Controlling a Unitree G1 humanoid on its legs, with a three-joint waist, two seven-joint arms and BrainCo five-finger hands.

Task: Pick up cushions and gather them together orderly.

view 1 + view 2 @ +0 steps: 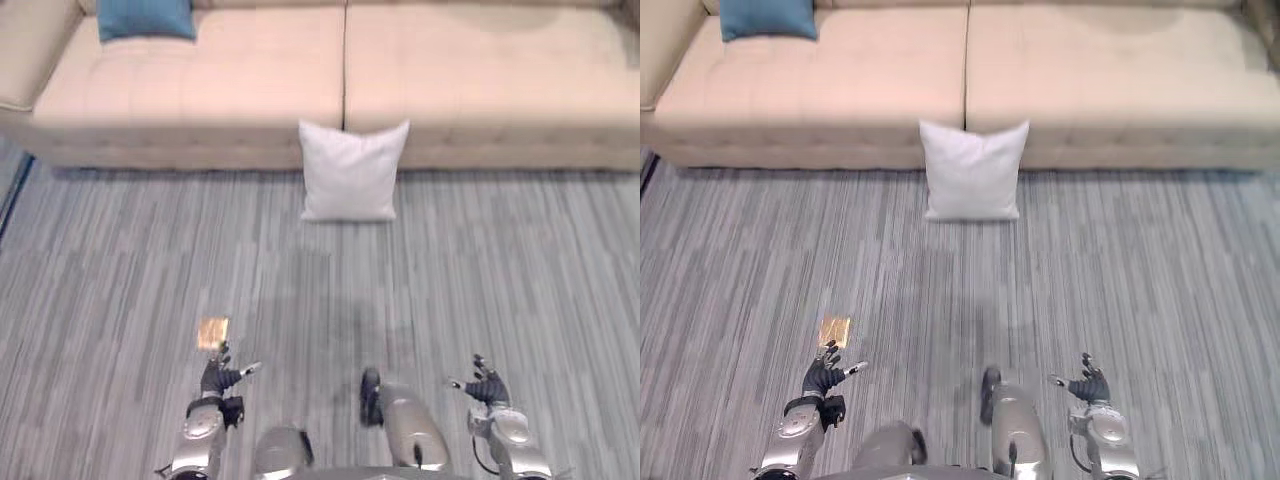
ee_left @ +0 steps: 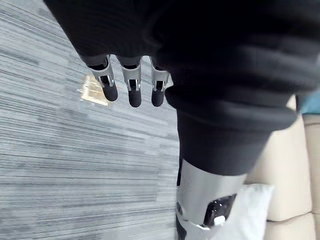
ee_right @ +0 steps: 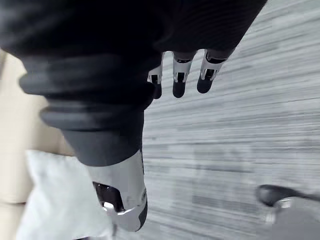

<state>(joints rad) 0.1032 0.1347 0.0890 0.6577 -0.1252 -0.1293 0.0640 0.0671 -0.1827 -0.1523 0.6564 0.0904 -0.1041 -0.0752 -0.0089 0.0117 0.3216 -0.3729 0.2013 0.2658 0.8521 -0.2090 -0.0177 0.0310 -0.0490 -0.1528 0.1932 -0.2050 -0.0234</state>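
A white cushion (image 1: 350,172) stands on the grey carpet, leaning against the front of the beige sofa (image 1: 480,80) near its middle seam. A blue cushion (image 1: 146,18) lies on the sofa seat at the far left. My left hand (image 1: 218,380) hangs low at the near left, fingers relaxed and holding nothing. At the near right my right hand (image 1: 484,385) is likewise open and holds nothing. Both hands are well short of the white cushion (image 3: 55,200), which also shows at the edge of the left wrist view as a white cushion (image 2: 245,215).
A small tan square patch (image 1: 213,331) lies on the carpet just ahead of my left hand. The striped grey carpet (image 1: 480,270) stretches from me to the sofa. A dark edge (image 1: 15,190) runs along the far left by the sofa's end.
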